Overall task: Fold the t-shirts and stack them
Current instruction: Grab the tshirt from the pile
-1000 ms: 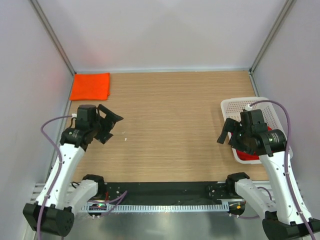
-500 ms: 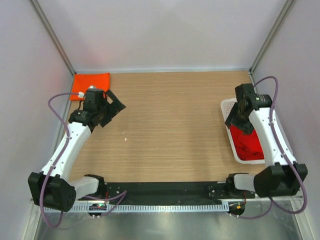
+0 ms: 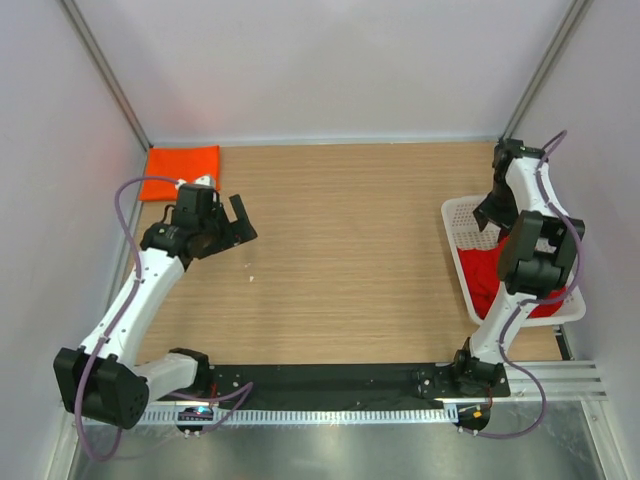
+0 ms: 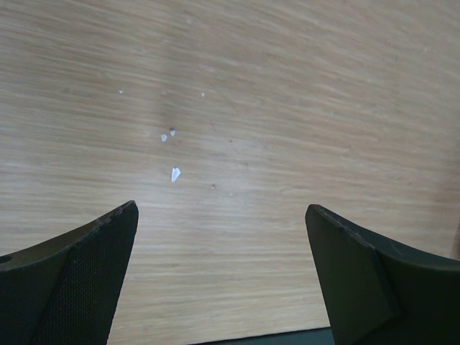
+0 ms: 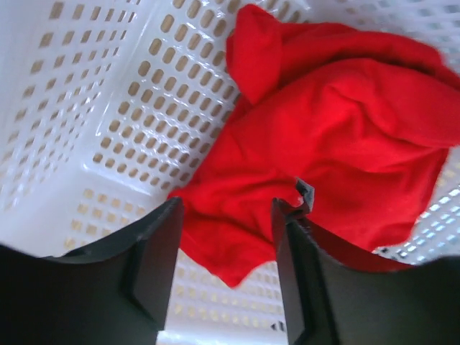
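Note:
The bright orange t-shirt lies folded flat at the table's back left corner. The deeper red t-shirt lies crumpled in the white mesh basket at the right; in the right wrist view it covers part of the basket's floor. My right gripper hangs open and empty over the basket's far end, its jaws apart just above the red cloth. My left gripper is open and empty over bare wood, right of and nearer than the orange shirt.
The basket's perforated wall stands left of the red shirt. A few small white specks lie on the wooden table. Grey walls close in the table on three sides. A black strip runs along the near edge.
My right arm has swung from the basket's near end up to its far end and now points down into it. My left gripper has moved toward the orange shirt, then turned right.

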`<control>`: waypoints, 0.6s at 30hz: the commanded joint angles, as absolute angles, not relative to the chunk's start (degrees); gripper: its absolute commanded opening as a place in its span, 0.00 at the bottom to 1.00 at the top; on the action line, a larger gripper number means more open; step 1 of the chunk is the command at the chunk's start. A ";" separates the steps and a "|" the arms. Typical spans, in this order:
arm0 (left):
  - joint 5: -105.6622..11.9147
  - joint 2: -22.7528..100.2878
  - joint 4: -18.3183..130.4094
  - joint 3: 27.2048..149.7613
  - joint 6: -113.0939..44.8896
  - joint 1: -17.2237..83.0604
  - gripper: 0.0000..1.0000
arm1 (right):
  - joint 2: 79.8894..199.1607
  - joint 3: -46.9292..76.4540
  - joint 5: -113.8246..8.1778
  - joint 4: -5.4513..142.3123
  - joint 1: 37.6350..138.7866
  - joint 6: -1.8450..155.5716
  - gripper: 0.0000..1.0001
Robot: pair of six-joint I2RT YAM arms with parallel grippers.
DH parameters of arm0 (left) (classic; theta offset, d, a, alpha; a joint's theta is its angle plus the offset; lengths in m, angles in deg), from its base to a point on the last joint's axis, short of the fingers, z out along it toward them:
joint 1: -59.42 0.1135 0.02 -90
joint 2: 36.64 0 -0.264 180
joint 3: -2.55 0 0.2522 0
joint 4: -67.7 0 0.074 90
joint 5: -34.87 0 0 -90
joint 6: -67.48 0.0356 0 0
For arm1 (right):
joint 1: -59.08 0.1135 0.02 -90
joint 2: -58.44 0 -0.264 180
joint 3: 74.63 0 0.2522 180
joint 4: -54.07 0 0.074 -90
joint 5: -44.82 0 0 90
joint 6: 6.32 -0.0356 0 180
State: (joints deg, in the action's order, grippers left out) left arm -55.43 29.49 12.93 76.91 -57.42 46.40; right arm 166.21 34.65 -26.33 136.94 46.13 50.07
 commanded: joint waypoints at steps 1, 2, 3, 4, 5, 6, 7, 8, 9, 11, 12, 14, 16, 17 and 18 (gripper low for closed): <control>-53.82 27.96 11.76 76.78 -51.88 44.13 1.00 | 169.44 34.76 -28.13 134.46 46.87 45.63 0.61; -54.69 27.87 11.15 77.04 -51.18 43.86 1.00 | 169.89 33.80 -29.18 133.76 46.87 44.06 0.63; -54.70 27.79 10.79 77.13 -50.74 43.86 1.00 | 170.06 31.35 -29.53 132.27 46.87 43.08 0.65; -56.61 27.79 10.35 77.40 -50.21 43.69 1.00 | 169.89 30.02 -30.06 131.56 46.87 42.03 0.65; -58.02 27.79 9.65 78.01 -49.51 43.60 1.00 | 169.72 28.53 -30.41 130.77 46.87 40.80 0.66; -58.56 27.26 8.69 78.27 -48.46 43.42 1.00 | 169.54 25.99 -31.11 129.29 46.87 38.61 0.66; -59.08 26.82 8.24 78.36 -47.75 42.90 1.00 | 169.45 24.83 -31.21 128.40 46.87 37.37 0.66; -59.44 26.47 7.89 78.54 -47.14 42.72 1.00 | 169.54 24.04 -30.86 127.52 46.95 36.49 0.66; -60.83 26.12 6.93 78.89 -46.09 42.46 1.00 | 169.80 23.16 -30.16 125.86 46.87 35.96 0.64; -62.77 25.15 6.05 79.50 -45.11 41.32 1.00 | 171.11 23.06 -29.02 125.49 46.87 35.69 0.62; -64.61 24.71 5.52 80.03 -44.50 40.79 1.00 | 171.47 23.24 -28.31 126.10 46.87 35.43 0.56; -66.29 23.57 4.38 80.38 -42.57 39.21 1.00 | 171.39 22.63 -25.50 126.02 46.78 34.73 0.49; -68.49 22.87 3.76 80.56 -40.99 38.24 1.00 | 170.25 22.10 -22.70 126.46 46.87 33.76 0.29; -69.02 22.08 3.76 80.56 -40.72 37.98 1.00 | 169.46 22.36 -21.99 126.72 46.78 33.58 0.23; -69.63 21.90 3.67 80.56 -40.63 37.71 1.00 | 167.88 23.84 -20.94 128.11 46.78 33.32 0.12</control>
